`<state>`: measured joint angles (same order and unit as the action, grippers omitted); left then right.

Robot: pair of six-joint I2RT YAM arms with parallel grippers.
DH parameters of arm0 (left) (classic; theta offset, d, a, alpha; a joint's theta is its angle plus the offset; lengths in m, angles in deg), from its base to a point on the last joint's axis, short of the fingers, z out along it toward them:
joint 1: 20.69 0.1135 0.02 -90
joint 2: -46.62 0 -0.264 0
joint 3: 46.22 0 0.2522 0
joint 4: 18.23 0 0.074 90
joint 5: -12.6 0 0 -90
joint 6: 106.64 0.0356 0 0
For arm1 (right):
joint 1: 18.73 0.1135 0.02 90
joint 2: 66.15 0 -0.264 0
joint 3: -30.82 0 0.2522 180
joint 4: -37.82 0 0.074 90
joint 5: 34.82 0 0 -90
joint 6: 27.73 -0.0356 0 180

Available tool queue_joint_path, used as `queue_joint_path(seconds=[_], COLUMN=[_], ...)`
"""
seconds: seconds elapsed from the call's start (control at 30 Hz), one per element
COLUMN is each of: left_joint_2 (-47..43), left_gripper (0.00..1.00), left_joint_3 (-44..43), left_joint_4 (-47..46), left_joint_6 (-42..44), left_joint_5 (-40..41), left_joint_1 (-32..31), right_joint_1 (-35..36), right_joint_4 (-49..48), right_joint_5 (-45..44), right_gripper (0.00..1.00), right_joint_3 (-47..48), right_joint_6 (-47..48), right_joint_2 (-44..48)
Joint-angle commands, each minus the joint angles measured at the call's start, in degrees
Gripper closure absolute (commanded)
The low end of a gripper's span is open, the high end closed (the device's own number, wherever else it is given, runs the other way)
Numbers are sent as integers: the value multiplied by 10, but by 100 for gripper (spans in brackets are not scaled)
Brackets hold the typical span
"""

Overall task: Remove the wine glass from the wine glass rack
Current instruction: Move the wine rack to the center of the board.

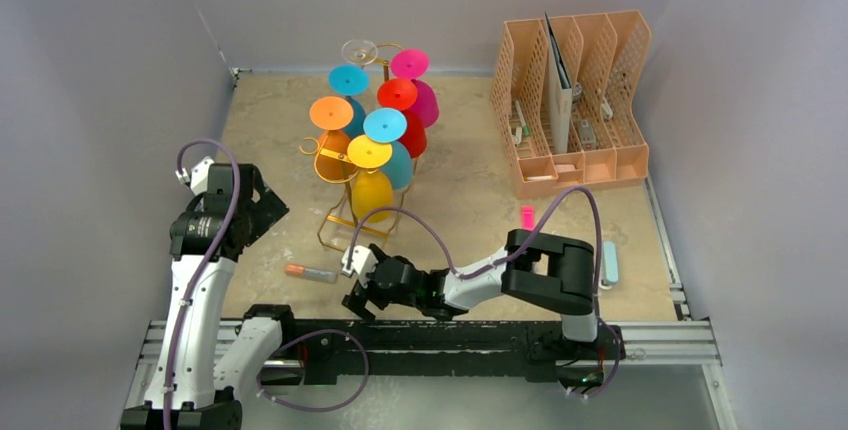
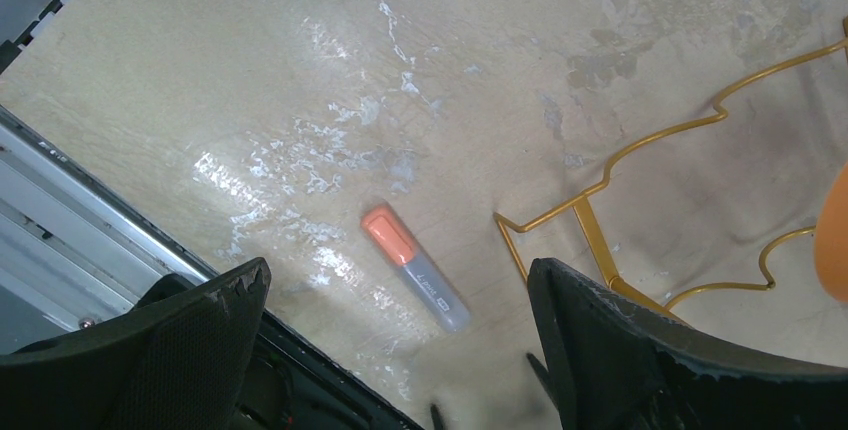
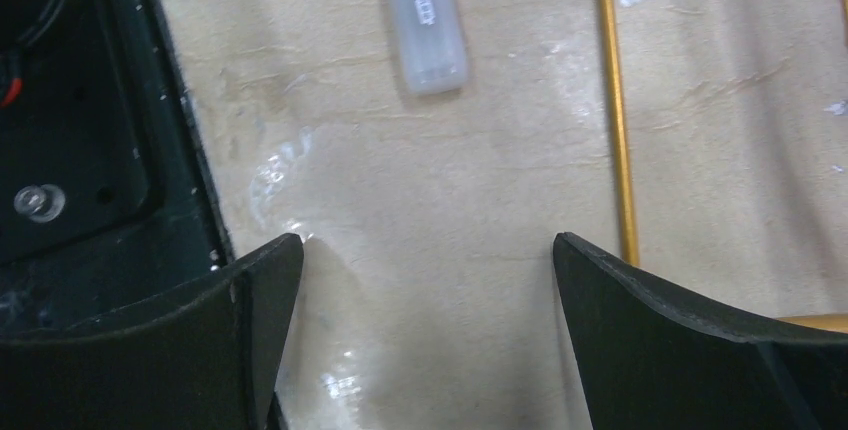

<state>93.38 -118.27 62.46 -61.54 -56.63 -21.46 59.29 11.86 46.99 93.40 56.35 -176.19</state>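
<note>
Two tools stand over the near part of the tabletop [image 1: 470, 190], and neither holds anything. The left tool [image 1: 262, 212] is raised at the left side with its jaws spread wide; its wrist view [image 2: 398, 268] looks down on an orange-capped marker [image 2: 415, 268] lying flat. The right tool [image 1: 362, 308] is low near the front edge, jaws also wide apart; its wrist view [image 3: 428, 242] shows bare tabletop between the fingers, with the grey end of the marker [image 3: 420, 20] beyond them. The marker [image 1: 310, 273] lies between the two tools, just beside the base wire of the wine glass rack [image 1: 322, 233]. That gold rack [image 2: 595, 240] stands upright in the middle of the tabletop, its base close to the right tool. Seven wine glasses hang from it, feet upward: yellow glass [image 1: 369, 152] nearest, then blue [image 1: 384, 125], orange [image 1: 331, 112], red [image 1: 397, 93], cyan [image 1: 348, 79], magenta [image 1: 410, 63], and a clear glass [image 1: 358, 51] farthest back, whose bowl is hard to make out. A small pink object [image 1: 527, 217] lies to the right. A peach file organiser [image 1: 520, 60] stands at the far right corner.
</note>
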Motion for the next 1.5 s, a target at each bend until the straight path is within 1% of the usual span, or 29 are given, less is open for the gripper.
queue_joint_path(seconds=[0.0,0.17,0.5,0.67,0.87,1.0,1.23,1.37,1.47], left_joint_2=[5,17,17,19,23,29,27,25,23], left_gripper=[0,0,0,0,0,0,0,0,0], left_joint_3=[1,1,9,9,10,8,5,2,-2], left_joint_4=[-19,-22,-28,-28,-35,-39,-47,-49,-48], left_joint_6=[7,7,2,2,4,9,27,30,33], left_joint_5=[-6,-21,-39,-51,-60,-68,-68,-68,-69], left_joint_1=[0,0,0,0,0,0,0,1,0], right_joint_1=[-24,-56,-102,-133,-141,-141,-128,-120,-121], right_joint_4=[-26,-39,-39,-42,-21,-29,-25,-18,35], right_joint_5=[-11,4,31,51,67,73,107,94,83], right_gripper=[4,4,4,4,3,2,2,2,2], right_joint_3=[13,12,28,30,33,7,-73,-127,-157], right_joint_6=[2,-13,-6,-16,-11,-16,-50,-87,-121], right_joint_2=[-12,-26,-45,-43,-25,13,106,182,253])
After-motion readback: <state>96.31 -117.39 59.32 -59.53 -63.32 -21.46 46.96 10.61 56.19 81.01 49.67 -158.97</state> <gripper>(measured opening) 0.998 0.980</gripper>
